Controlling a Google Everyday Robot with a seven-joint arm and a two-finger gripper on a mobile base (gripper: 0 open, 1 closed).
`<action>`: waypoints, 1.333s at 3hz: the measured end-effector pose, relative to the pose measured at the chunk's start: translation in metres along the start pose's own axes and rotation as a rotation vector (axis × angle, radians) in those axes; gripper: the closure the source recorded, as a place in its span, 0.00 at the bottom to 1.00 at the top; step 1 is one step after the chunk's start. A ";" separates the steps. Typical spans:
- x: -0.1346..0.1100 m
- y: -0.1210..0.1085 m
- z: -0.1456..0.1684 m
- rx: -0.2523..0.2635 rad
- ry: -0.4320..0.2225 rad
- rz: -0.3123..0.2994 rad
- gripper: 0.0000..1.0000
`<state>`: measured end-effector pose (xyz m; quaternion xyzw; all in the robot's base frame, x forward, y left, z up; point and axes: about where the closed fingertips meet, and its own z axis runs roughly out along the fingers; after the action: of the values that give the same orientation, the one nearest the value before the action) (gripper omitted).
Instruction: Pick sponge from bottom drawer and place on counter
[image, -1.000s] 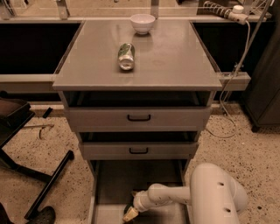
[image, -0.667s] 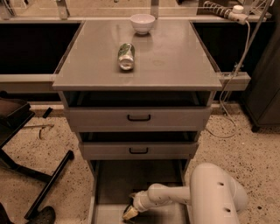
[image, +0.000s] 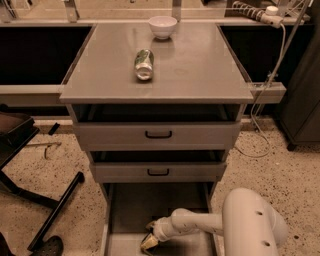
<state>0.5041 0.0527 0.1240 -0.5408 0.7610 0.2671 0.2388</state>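
End effector (image: 149, 242) sits low inside bottom drawer (image: 132, 205), near its front; sponge indistinguishable there, grip state unclear.

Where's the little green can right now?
The can lies on its side on the counter, a bit left of the middle, in front of the white bowl. The gripper is far below, down in the bottom drawer.

Grey counter (image: 200, 70) w/ can (image: 144, 64) on side + white bowl (image: 163, 26) at rear; claw (image: 149, 242) down in bottom drawer (image: 150, 205)
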 end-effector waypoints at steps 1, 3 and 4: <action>-0.022 -0.009 -0.032 -0.015 -0.078 0.020 1.00; -0.074 -0.023 -0.132 -0.090 -0.198 0.028 1.00; -0.074 -0.023 -0.131 -0.090 -0.198 0.028 1.00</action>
<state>0.5382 0.0106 0.2667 -0.5113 0.7284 0.3565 0.2846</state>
